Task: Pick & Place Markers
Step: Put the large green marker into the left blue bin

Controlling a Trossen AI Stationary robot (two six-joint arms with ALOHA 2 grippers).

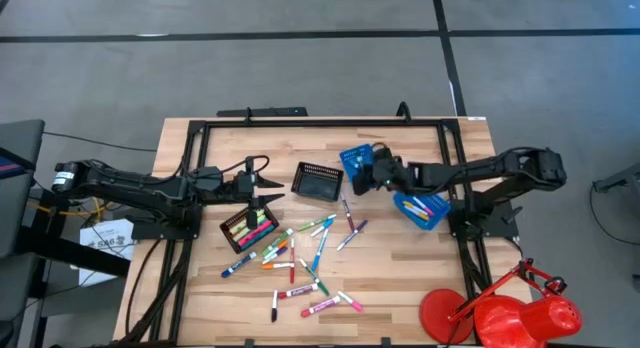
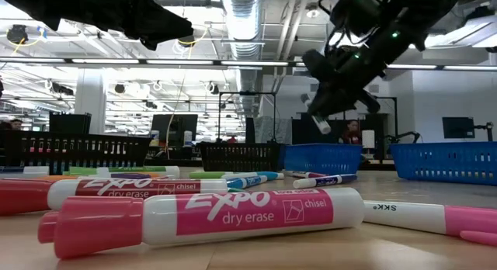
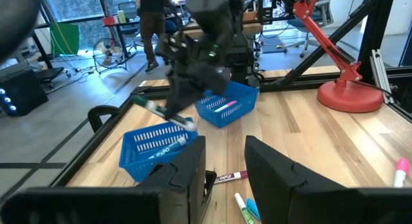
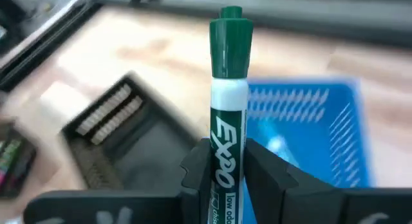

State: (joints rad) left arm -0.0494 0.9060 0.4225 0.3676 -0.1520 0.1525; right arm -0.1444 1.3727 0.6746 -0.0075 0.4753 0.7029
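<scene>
My right gripper (image 1: 372, 173) is shut on a green marker (image 4: 228, 89) and hovers over a blue mesh tray (image 1: 355, 158) at the table's far middle. In the left wrist view the green marker (image 3: 161, 112) hangs tilted above that blue tray (image 3: 154, 143). My left gripper (image 1: 266, 186) is open and empty (image 3: 225, 166), above the far edge of a black tray (image 1: 250, 228) that holds coloured markers. Several loose markers (image 1: 300, 258) lie flat on the wood. My right gripper pinches the green marker by its white printed barrel (image 4: 226, 166) between the two fingers. The marker lies across the fingers, and its green cap (image 4: 230, 37) sticks out past the fingertips. It is lifted clear of the table and tilted, over the blue tray.
An empty black mesh tray (image 1: 318, 182) stands between the two grippers. A second blue tray (image 1: 420, 210) with markers sits under the right arm. A red lamp (image 1: 500, 308) stands at the near right corner. A black frame (image 1: 300, 121) edges the table.
</scene>
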